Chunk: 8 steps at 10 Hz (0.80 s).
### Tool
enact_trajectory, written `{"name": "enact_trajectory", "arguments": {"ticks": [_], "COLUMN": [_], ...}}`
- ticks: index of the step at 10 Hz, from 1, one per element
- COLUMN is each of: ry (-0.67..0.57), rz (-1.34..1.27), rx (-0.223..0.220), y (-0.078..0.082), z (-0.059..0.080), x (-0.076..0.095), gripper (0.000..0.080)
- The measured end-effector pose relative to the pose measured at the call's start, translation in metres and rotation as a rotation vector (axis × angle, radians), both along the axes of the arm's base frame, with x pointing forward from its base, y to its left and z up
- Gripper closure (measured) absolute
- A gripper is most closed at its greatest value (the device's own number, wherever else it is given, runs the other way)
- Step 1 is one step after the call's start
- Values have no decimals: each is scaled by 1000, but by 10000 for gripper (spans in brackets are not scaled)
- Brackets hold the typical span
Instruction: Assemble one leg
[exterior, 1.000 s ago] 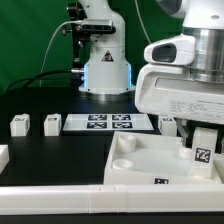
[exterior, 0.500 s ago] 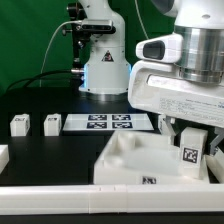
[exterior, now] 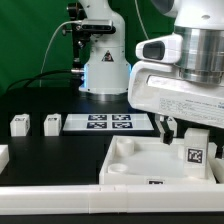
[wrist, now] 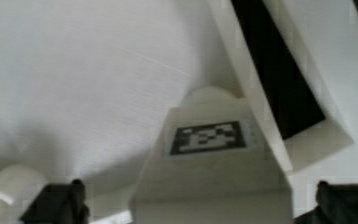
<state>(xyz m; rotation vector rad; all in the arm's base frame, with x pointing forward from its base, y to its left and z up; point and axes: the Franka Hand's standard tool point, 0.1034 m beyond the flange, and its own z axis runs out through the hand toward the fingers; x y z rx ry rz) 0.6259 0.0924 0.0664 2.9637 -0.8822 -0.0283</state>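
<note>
Leg, white, tagged: we find it upright, long axis vertical, released from the open gripper, its foot on the tray-like piece. Three spare legs stand well apart beside the marker board.

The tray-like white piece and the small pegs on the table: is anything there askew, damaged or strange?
Nothing stands out. The white tray piece lies flat, with no visible damage. Three loose legs stand upright beside the marker board. The pincer is open and a fourth leg stands upright in the tray.
</note>
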Motion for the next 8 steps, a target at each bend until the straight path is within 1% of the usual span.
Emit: {"name": "enact_trajectory", "arguments": {"ticks": [8], "ry": [0], "rz": [0], "rx": [0], "y": [1], "z": [0], "x": [0], "gripper": [151]}}
